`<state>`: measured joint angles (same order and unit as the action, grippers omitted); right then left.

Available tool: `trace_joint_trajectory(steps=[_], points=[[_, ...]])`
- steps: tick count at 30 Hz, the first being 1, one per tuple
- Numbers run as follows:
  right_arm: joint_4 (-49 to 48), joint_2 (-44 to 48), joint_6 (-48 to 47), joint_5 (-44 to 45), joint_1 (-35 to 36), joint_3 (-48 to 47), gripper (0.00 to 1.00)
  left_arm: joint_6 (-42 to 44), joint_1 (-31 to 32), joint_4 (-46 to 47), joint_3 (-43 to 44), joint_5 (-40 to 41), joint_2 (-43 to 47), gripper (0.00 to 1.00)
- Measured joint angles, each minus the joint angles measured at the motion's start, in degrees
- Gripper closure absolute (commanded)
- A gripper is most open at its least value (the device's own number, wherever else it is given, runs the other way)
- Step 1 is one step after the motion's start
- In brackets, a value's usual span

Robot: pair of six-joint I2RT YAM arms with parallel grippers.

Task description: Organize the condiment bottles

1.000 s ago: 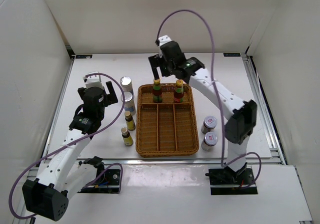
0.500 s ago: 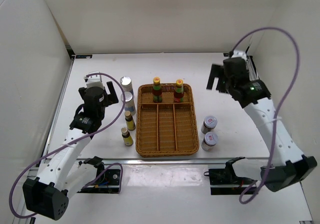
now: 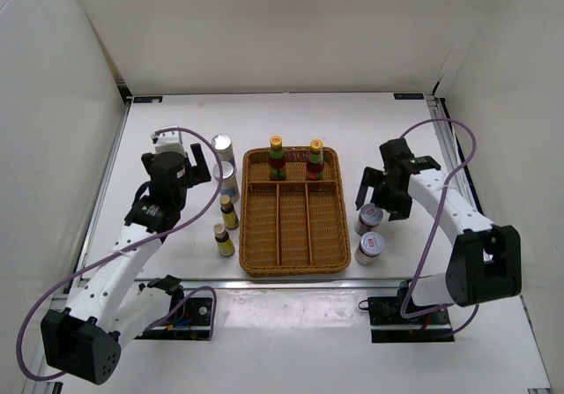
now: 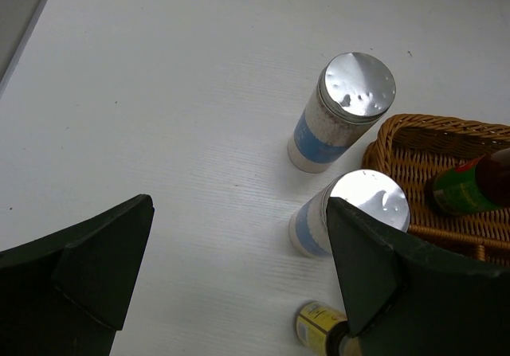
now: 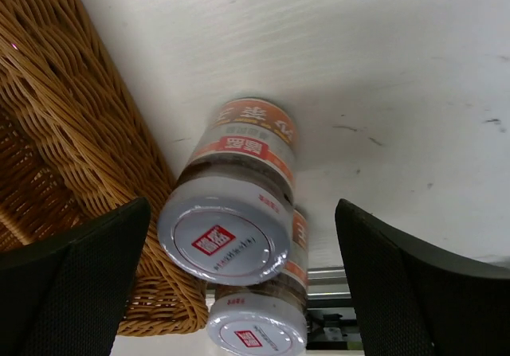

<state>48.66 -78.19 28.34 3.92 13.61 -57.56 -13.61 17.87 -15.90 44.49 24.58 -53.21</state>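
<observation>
Two tall dark yellow-capped bottles (image 3: 277, 158) (image 3: 315, 159) stand in the far compartments of the wicker tray (image 3: 246, 226). Left of it stand two silver-topped white shakers (image 3: 222, 147) (image 3: 228, 181) and two tiny yellow brown-capped bottles (image 3: 229, 211) (image 3: 224, 240). Two silver-lidded jars (image 3: 369, 218) (image 3: 370, 248) stand right of it. My right gripper (image 3: 381, 202) hangs open above the farther jar (image 5: 231, 213), its fingers either side and apart from it; the nearer jar (image 5: 259, 324) is below. My left gripper (image 3: 207, 163) is open and empty, above the table beside the shakers (image 4: 343, 109) (image 4: 351, 213).
The tray's edge (image 5: 72, 133) lies close against the farther jar on its left. In the left wrist view a tiny bottle (image 4: 319, 328) stands by my right-hand finger, and the tray corner (image 4: 414, 145) with a tall bottle (image 4: 466, 187) is beyond the shakers.
My right arm has swung from the tray's far end out to the right and come down over the jars, its jaws now wider. The left arm has hardly moved.
</observation>
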Motion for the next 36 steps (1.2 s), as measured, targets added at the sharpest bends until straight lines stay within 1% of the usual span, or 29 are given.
trace_joint_trajectory(steps=[2, 5, 6, 10, 12, 13, 15, 16, 17, 19, 20, 22, 23, 27, 30, 36], points=[[-1.2, -1.1, 0.1, -1.8, 0.0, 0.9, 0.0, 0.0, 0.0, 0.0, 0.0, 0.0, 0.0, 0.0], [-2.2, -2.0, 0.2, -3.6, 0.0, 1.6, 0.07, 0.0, 0.0, 0.0, 0.0, 0.0, 0.0, 0.0], [-2.6, -2.1, 0.2, -4.1, 0.0, 1.7, 0.15, 0.0, 0.0, 0.0, 0.0, 0.0, 0.0, 0.0], [-3.0, -2.2, 0.0, -4.7, 0.0, 2.0, 0.35, 0.0, 0.0, 0.0, 0.0, 0.0, 0.0, 0.0], [-3.0, -1.9, 0.2, -4.1, 0.3, 2.0, 0.43, 0.0, 0.0, 0.0, 0.0, 0.0, 0.0, 0.0], [-2.9, -1.4, 0.2, -3.4, 0.5, 2.0, 0.54, 0.0, 0.0, 0.0, 0.0, 0.0, 0.0, 0.0], [-2.0, 0.3, 0.3, -0.8, 1.8, 1.9, 0.67, 0.0, 0.0, 0.0, 0.0, 0.0, 0.0, 0.0], [-1.5, 1.2, 0.3, 0.6, 2.5, 1.7, 0.77, 0.0, 0.0, 0.0, 0.0, 0.0, 0.0, 0.0], [-0.7, 2.2, 0.3, 2.2, 3.2, 1.2, 0.81, 0.0, 0.0, 0.0, 0.0, 0.0, 0.0, 0.0], [1.0, 4.2, 0.4, 4.9, 4.6, -0.5, 0.86, 0.0, 0.0, 0.0, 0.0, 0.0, 0.0, 0.0], [1.8, 5.0, 0.4, 6.0, 5.0, -1.6, 0.91, 0.0, 0.0, 0.0, 0.0, 0.0, 0.0, 0.0], [2.6, 6.3, 0.4, 7.6, 6.3, -4.5, 0.95, 0.0, 0.0, 0.0, 0.0, 0.0, -0.2, 0.0], [2.6, 6.9, 0.4, 8.1, 6.8, -5.8, 1.0, 0.0, 0.0, 0.0, 0.0, 0.0, -0.3, 0.0], [2.1, 7.6, 0.3, 8.2, 9.3, -10.4, 1.0, 0.0, 0.0, 0.1, 0.0, 0.0, -0.4, 0.0], [0.8, 7.0, 0.4, 7.5, 11.9, -11.7, 1.0, 0.0, 0.0, 0.0, 0.0, 0.0, -0.5, 0.0], [-2.3, 1.5, 0.6, 5.7, 18.2, -12.3, 1.0, 0.0, 0.0, 0.0, 0.0, 0.0, -1.0, 0.0]])
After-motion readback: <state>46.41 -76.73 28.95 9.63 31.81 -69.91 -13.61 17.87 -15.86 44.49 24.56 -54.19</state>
